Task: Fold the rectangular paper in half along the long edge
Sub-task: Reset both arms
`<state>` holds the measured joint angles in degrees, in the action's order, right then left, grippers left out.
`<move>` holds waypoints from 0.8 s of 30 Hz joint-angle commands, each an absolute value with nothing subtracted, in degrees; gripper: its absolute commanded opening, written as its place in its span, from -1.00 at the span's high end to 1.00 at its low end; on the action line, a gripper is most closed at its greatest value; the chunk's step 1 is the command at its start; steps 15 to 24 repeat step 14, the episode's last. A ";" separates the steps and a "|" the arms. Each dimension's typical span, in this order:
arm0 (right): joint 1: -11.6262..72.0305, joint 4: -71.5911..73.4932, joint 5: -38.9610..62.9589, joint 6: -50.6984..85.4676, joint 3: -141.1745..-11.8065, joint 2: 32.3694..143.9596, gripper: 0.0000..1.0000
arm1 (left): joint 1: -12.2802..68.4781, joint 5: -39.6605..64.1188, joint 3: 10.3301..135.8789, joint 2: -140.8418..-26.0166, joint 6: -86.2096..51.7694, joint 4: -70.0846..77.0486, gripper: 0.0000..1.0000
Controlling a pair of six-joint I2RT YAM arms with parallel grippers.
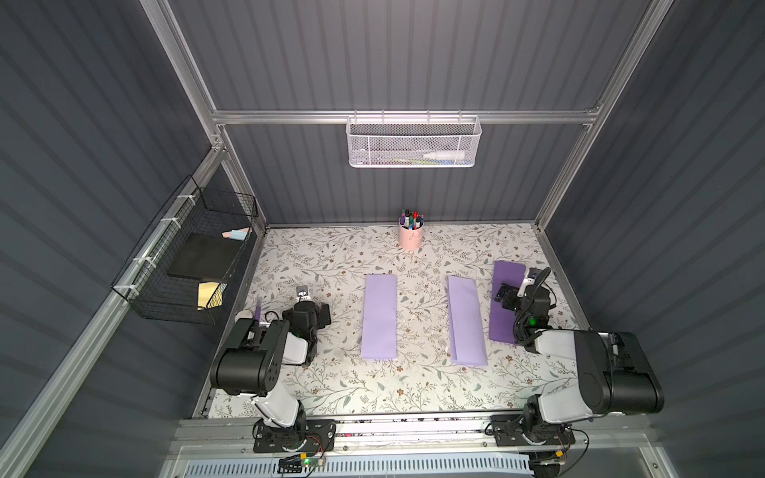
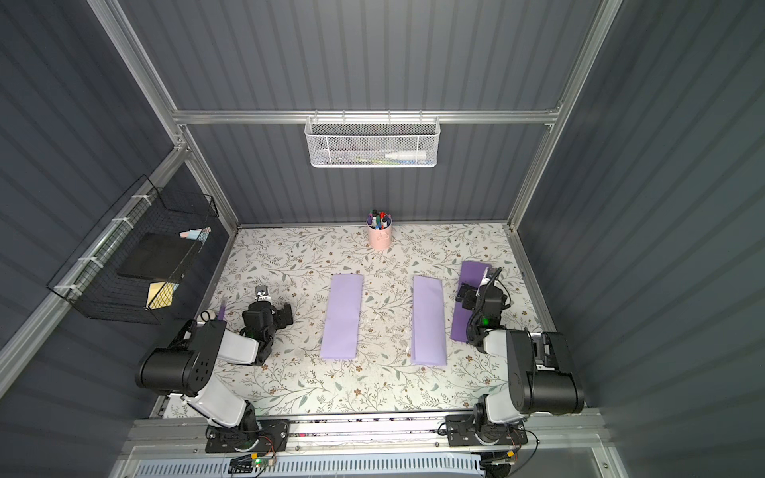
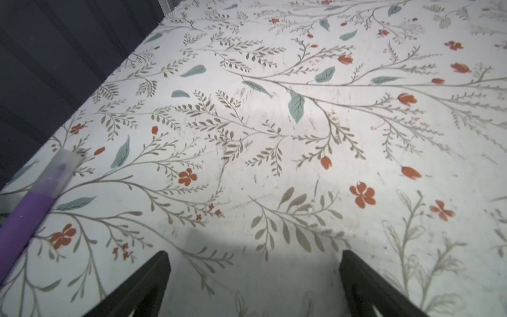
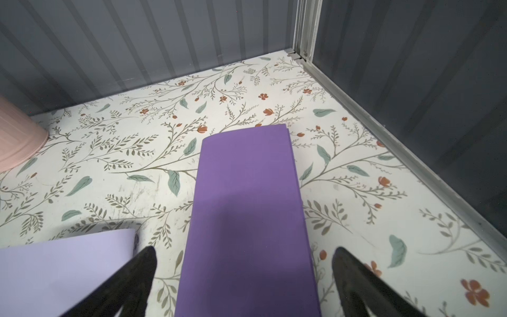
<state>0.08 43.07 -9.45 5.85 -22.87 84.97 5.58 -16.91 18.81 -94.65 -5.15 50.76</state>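
Purple of the darker shade marked the dark purple paper [image 1: 508, 273], which lay flat near the table's [image 1: 331, 385] right edge, toward its far right corner, long sides running from near edge to far. At its far end two layers showed, one over the other. Your right gripper [image 4: 244, 248] hung over the middle of that sheet with its fingers spread wide, one tip to each side of the paper and nothing pinched; you could not tell whether it touched the sheet. Just beside it lay a pale lilac sheet [image 1: 466, 320], and a second lilac sheet [image 1: 379, 316] lay at the table's middle, apart from the first and parallel to it. Your left gripper [image 3: 253, 255] was near the left edge over bare floral surface, fingers spread as well and empty. A purple marker [image 3: 27, 216] lay by that left edge. A pink cup [image 1: 410, 238] of pens stood at the far edge's middle.
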 commanded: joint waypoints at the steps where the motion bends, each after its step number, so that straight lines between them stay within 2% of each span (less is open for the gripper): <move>1: -0.09 40.40 -9.76 6.10 -24.56 84.55 -0.98 | 5.36 -18.11 19.90 -93.76 -6.48 50.86 -0.98; 24: 0.00 40.49 -9.65 5.76 -24.68 84.72 -0.98 | 5.36 -18.08 20.15 -94.22 -6.10 51.92 -0.98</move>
